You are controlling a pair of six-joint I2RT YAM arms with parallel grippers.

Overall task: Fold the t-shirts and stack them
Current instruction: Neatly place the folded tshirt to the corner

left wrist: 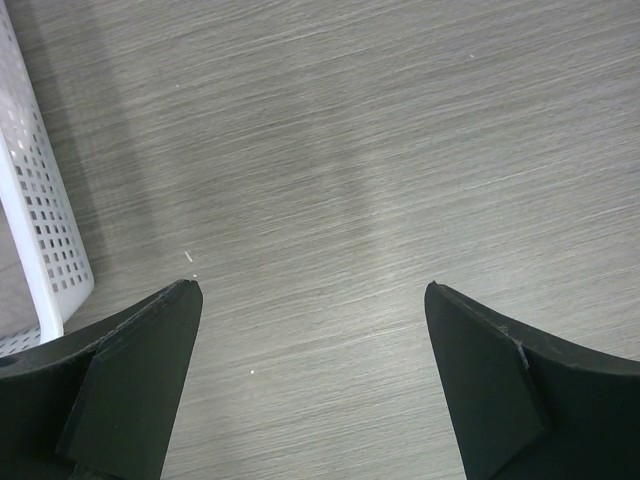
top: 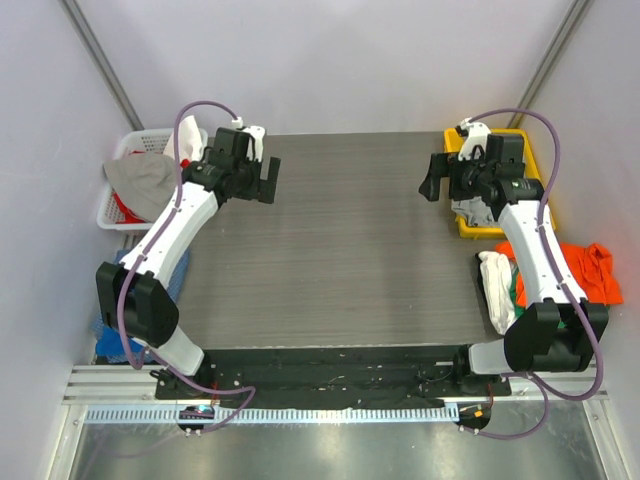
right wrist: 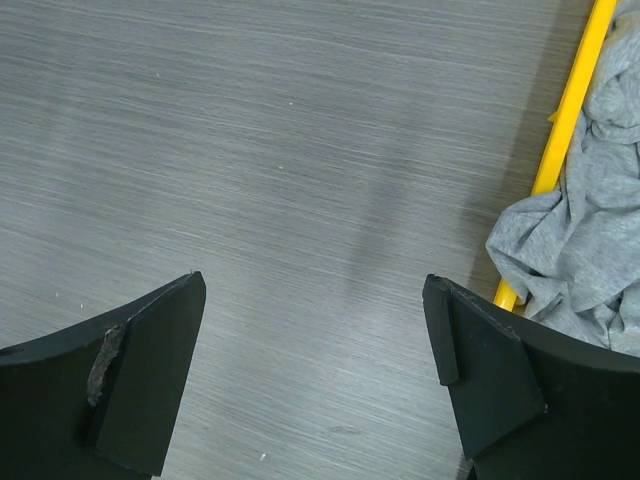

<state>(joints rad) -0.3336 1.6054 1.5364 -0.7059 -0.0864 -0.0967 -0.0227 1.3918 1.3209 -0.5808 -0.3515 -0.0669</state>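
My left gripper [top: 266,180] is open and empty above the bare table at the far left, next to a white basket [top: 112,212]. A grey-beige shirt [top: 140,180] lies crumpled in that basket. My right gripper [top: 432,176] is open and empty at the far right, beside a yellow tray [top: 530,150]. The tray holds a crumpled grey shirt [right wrist: 580,240]. An orange shirt [top: 590,270], a white shirt [top: 496,285] and a bit of green cloth [top: 520,292] lie bunched at the right edge by the right arm. In the wrist views both grippers [left wrist: 312,300] [right wrist: 315,290] hang over bare table.
The grey wood-grain table [top: 350,250] lies between the arms. The white basket's wall [left wrist: 40,230] is close to the left finger. The yellow tray rim [right wrist: 570,110] is close to the right finger. A blue object [top: 108,325] sits by the left arm's base. White walls enclose the table.
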